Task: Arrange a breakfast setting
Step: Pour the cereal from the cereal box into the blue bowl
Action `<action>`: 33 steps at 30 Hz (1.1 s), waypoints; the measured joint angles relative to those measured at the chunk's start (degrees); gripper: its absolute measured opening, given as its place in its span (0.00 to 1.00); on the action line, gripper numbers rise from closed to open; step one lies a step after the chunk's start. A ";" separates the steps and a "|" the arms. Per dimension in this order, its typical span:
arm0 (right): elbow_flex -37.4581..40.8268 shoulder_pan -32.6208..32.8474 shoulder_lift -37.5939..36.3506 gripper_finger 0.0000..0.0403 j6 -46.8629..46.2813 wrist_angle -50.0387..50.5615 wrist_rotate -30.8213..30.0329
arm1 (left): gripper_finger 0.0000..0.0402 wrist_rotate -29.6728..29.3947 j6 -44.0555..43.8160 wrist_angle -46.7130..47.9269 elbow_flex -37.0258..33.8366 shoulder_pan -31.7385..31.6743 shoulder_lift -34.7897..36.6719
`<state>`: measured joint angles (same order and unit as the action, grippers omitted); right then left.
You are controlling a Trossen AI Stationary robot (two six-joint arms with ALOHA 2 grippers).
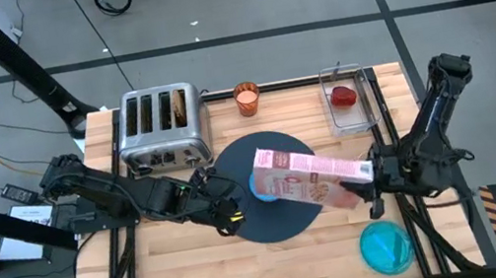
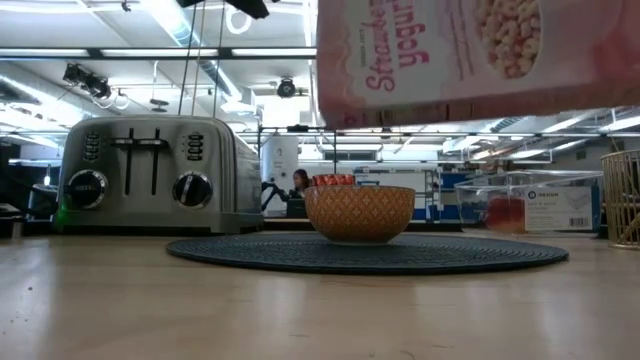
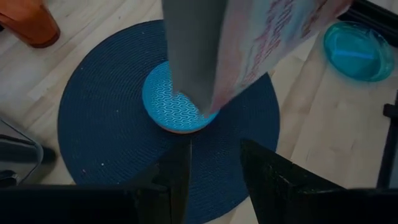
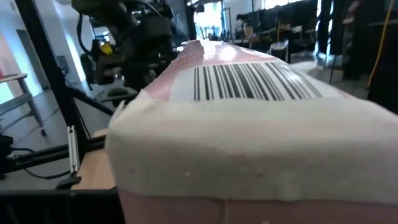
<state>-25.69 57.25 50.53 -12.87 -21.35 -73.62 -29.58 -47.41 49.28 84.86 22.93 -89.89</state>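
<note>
1. High view: the mat (image 1: 280, 216) lies mid-counter with the bowl (image 1: 258, 189) on it.
2. The right claw (image 1: 366, 180) grips a pink cereal box (image 1: 309, 177), tipped over the bowl.
3. The left claw (image 1: 230, 212) waits beside the bowl, fingers parted, empty.
4. Left to place, I judge: cup (image 1: 247, 98), plate (image 1: 386, 246), red fruit (image 1: 344, 97) in its clear tub (image 1: 365, 118), toast in the toaster (image 1: 160, 128).

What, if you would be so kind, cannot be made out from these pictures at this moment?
- The bowl's whole inside: the cereal box covers part of it in the high and left wrist views; the low view sees only its side.
- Toaster slots: too small to tell toast.
</note>
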 joint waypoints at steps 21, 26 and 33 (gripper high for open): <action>-9.15 -6.86 -10.57 0.40 -16.96 42.39 16.24 | 0.36 -0.10 -2.54 -3.07 0.00 1.33 0.00; -10.94 -9.01 -10.70 0.40 -16.11 45.00 18.86 | 0.36 -0.28 -2.70 -3.92 0.00 1.33 0.00; -13.28 -13.43 -10.26 0.40 -14.51 47.30 24.48 | 0.36 -0.35 -2.69 -4.13 0.00 1.31 0.00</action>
<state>-38.97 43.81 40.27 -27.38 25.95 -49.15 -29.93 -50.10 45.15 84.86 24.24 -89.89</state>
